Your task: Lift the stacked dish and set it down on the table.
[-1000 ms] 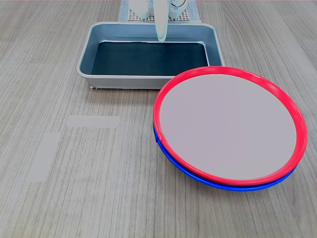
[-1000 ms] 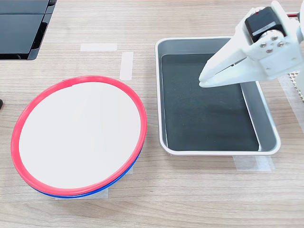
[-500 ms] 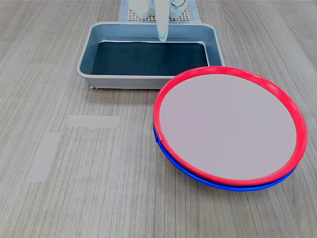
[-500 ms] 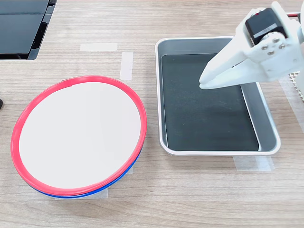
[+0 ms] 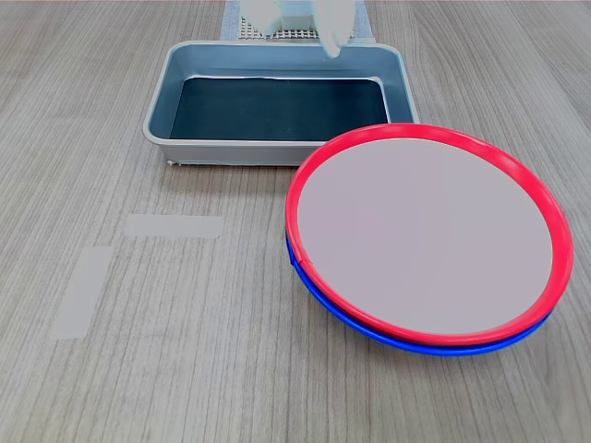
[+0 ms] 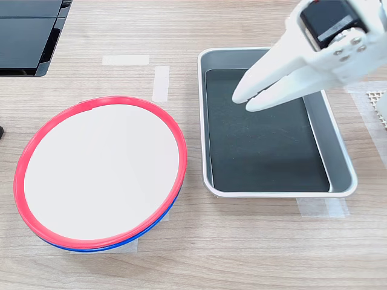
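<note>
Evenly lit wood-grain surface fills both exterior views; a dark flat panel (image 6: 27, 33) lies at the second exterior view's upper left.

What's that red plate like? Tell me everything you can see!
The red plate is big, round and shallow, with a shiny bright red rim and a flat, pale grey-white middle. It looks like plastic. It sits stacked on a blue-rimmed plate of the same size, leaning a little in the first exterior view, beside the grey tray. Nothing lies on it, and the end effector is not touching it.
</note>
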Motion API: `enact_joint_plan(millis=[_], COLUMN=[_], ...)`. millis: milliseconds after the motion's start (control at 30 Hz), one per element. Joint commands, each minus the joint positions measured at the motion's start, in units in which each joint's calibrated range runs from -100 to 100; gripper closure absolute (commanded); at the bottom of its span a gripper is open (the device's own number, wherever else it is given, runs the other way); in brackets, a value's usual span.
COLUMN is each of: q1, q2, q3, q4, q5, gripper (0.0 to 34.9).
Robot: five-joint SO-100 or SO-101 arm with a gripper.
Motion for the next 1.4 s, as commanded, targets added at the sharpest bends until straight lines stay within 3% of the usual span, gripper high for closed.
enact_joint_plan(millis=[0,67,600,1367], q1=[-1.25,-1.35,-1.63,-4.26], q2=[13.49,19.72,51.1,67.48], q3=[-13.64,-18.01,-42.04,-53.33], q4=[-2.52,-3.35,0.28,-2.69], q5=[2.64,4.05,6.01,6.11], gripper=[24.3,22.5,17.9,18.3])
